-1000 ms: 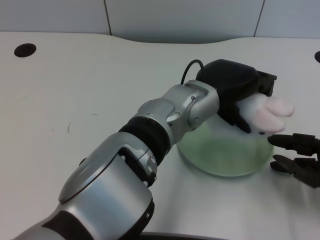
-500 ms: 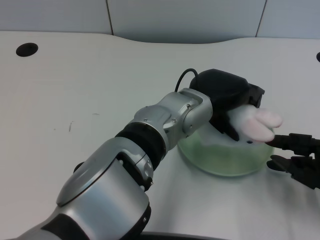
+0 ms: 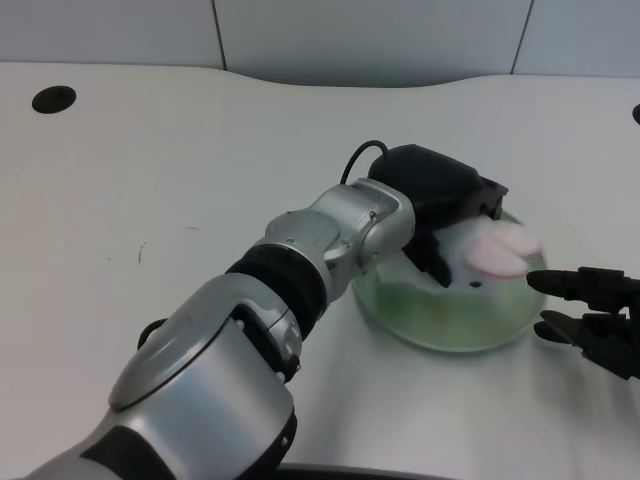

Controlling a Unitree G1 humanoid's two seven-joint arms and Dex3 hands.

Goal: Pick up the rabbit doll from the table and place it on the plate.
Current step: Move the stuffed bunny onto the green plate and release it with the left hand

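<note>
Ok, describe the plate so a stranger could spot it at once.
On the white table, follow the left hand to its fingertips. Under it and the rabbit doll sits the plate, a round, translucent green dish, the only coloured, glassy thing there.

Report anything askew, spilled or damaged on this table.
Nothing stands out. The left hand is letting go of the rabbit doll in the green plate, which sits flat on the table; no spill or damage shows.
</note>
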